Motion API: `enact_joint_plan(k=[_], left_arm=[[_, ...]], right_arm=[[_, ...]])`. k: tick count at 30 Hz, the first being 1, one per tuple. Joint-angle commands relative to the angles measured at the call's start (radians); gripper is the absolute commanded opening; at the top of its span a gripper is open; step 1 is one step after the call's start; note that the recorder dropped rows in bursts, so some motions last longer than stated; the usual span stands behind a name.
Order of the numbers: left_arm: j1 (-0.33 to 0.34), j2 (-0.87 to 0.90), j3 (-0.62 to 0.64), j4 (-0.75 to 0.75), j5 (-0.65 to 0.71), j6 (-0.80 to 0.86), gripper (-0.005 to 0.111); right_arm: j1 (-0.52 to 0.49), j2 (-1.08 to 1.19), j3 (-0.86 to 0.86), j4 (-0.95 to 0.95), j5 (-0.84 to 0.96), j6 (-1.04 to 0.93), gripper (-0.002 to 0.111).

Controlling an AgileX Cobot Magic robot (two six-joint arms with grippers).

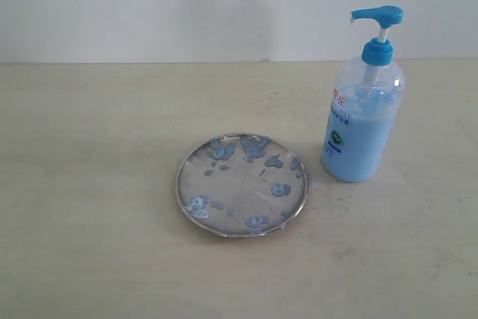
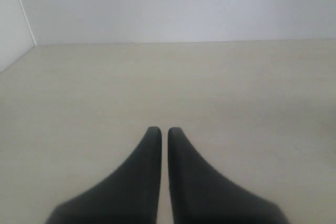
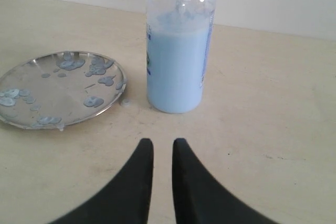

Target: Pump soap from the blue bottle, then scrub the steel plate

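Left gripper (image 2: 159, 128): fingers almost together, thin slit between them, holding nothing. It faces bare table (image 1: 89, 184) and wall. No task thing is in its view and neither arm shows in the exterior view.

Steel plate (image 1: 239, 182) lies flat near the table's middle, already speckled with blue-grey blobs (image 1: 281, 189). Risk: it is light, shallow and unheld, so a sideways scrub likely slides or spins it, and pressing on the rim could tip it. One stray blob (image 3: 125, 102) sits on the table just beside the rim, so that patch may be slippery.

Blue bottle (image 1: 361, 128) stands upright just right of the plate, close but not touching, soap (image 1: 358, 147) filling over half. The pump head (image 1: 377, 14) has its spout pointing left, toward the plate side. Risk: the bottle is tall and narrow, so an off-centre press probably topples it onto the plate, and a squirt may miss the plate.

Right gripper (image 3: 163, 140): fingers close together, narrow gap, empty, aimed at the bottle's base, well apart from it. Nothing blocks its path. No scrubber shows in any view.
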Motion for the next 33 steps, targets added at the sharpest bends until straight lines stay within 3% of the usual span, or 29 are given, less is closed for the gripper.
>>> enact_joint_plan(k=[1,16,24,33], left_arm=[[-0.004,-0.004,0.003,-0.003,-0.032,0.006,0.004],[-0.004,-0.004,0.003,-0.003,-0.032,0.006,0.004],[-0.002,-0.004,0.003,-0.004,-0.034,0.006,0.004],[-0.002,-0.004,0.003,-0.004,-0.034,0.006,0.004]], right_arm=[[-0.002,-0.005,-0.001,0.006,-0.015,0.002,0.004],[-0.002,-0.005,-0.001,0.006,-0.015,0.002,0.004],[-0.226,-0.005,-0.001,-0.019,0.016,0.088,0.004],[-0.208,-0.005,-0.001,-0.014,0.031,0.132,0.004]])
